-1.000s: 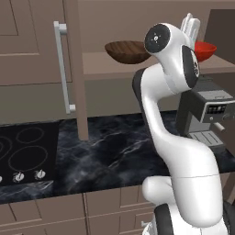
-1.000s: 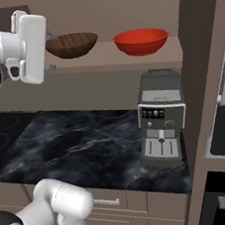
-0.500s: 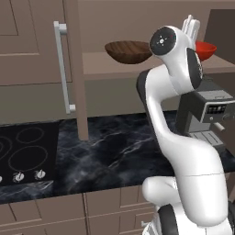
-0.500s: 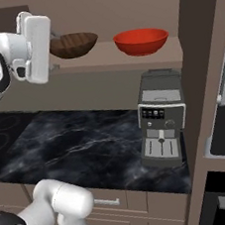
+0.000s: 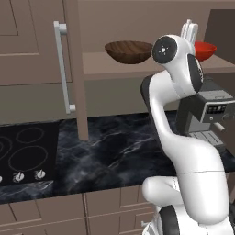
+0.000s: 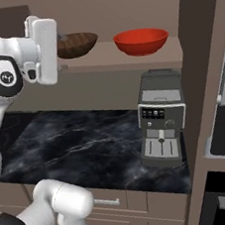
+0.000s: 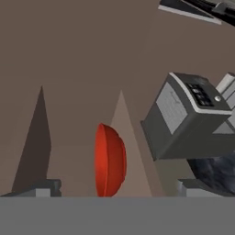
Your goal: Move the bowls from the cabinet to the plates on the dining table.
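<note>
The red bowl [image 6: 141, 41] is glossy and smooth, kinda like glazed ceramic or plastic. Left of it, the brown bowl [image 6: 75, 43] has a dark wood grain, more matt. Below their shelf the counter [image 6: 84, 148] is polished black marble with white veins. The cabinet [image 5: 32, 43] handle [image 5: 63, 68] looks like brushed silver metal.

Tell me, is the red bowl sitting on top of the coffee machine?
No, the red bowl sits on the cabinet shelf, above the coffee machine that stands on the marble counter.
</note>
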Controlling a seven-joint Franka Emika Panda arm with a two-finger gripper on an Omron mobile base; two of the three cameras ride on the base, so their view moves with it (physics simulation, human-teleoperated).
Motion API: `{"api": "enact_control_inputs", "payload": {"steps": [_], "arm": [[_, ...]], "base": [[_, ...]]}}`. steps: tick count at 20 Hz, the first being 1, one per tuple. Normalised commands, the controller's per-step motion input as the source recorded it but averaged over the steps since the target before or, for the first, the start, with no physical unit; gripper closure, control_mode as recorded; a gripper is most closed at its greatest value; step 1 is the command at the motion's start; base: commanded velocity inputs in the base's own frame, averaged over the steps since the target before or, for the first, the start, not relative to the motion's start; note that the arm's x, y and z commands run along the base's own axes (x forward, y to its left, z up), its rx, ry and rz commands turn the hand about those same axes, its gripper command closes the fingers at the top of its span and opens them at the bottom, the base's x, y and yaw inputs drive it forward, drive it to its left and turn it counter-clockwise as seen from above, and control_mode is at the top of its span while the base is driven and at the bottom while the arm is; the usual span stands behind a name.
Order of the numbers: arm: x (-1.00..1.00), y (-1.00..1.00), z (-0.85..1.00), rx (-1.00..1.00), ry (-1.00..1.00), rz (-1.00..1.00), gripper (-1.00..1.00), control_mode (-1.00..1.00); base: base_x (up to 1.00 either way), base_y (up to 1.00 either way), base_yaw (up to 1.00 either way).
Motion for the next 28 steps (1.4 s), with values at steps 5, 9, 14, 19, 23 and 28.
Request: {"api": "enact_control_inputs", "payload": {"steps": [5,9,14,19,23,28], "arm": [[0.49,-0.01,0.00,0.00,0.01,0.00,-1.00,-1.00],[0.49,0.00,0.00,0.00,0.03,-0.02,-1.00,-1.00],[0.42,0.00,0.00,0.00,0.01,-0.04,-1.00,-1.00],[0.37,-0.01,0.00,0.00,0.00,-0.07,-1.00,-1.00],[0.34,-0.01,-0.03,0.00,0.03,-0.12,-1.00,-1.00],[0.30,-0.13,-0.12,0.03,0.08,-0.15,-1.00,-1.00]], "base": [[0.00,0.00,0.00],[0.00,0.00,0.00],[0.00,0.00,0.00],[0.00,0.00,0.00],[0.00,0.00,0.00],[0.00,0.00,0.00]]}}
